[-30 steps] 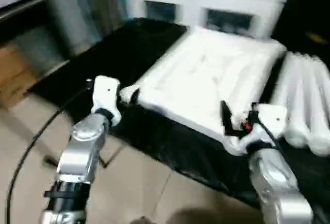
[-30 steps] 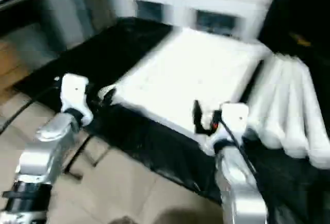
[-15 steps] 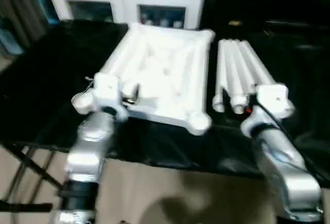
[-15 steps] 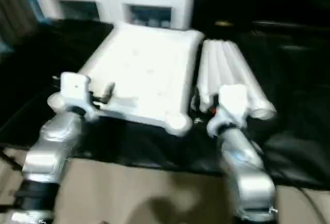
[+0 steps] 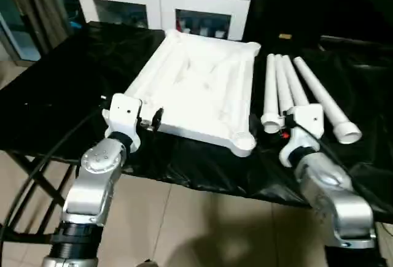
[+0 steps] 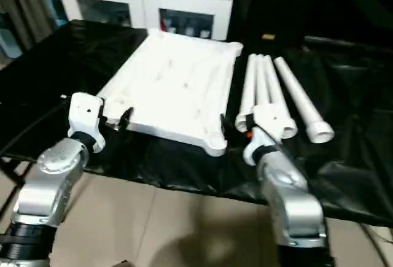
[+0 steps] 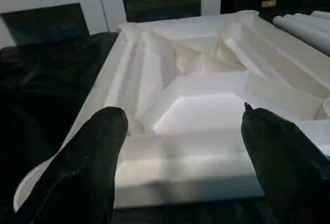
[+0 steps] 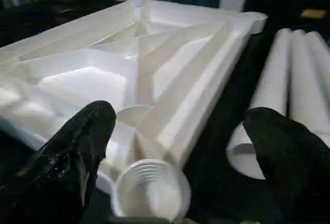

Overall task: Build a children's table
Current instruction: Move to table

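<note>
The white table top [image 5: 199,92] lies upside down on the black worktop [image 5: 73,89], with its ribs facing up and a round socket [image 8: 150,197] at each corner. The four long legs [image 5: 295,92] lie side by side just to its right, not yet put in.

The left claw [image 7: 178,147] is spread wide and holds nothing. It hangs at the near left edge of the table top. The right claw [image 8: 178,152] is spread wide too, and empty. It sits between the near right corner socket and the ends of the legs.

I think the next job is to pick up one leg. To do it well, the right claw should go around the nearest leg close to its end, squeeze it firmly so the round tube does not roll away, then stand it up straight over the socket before pushing down. The left claw could hold the table top steady.
</note>
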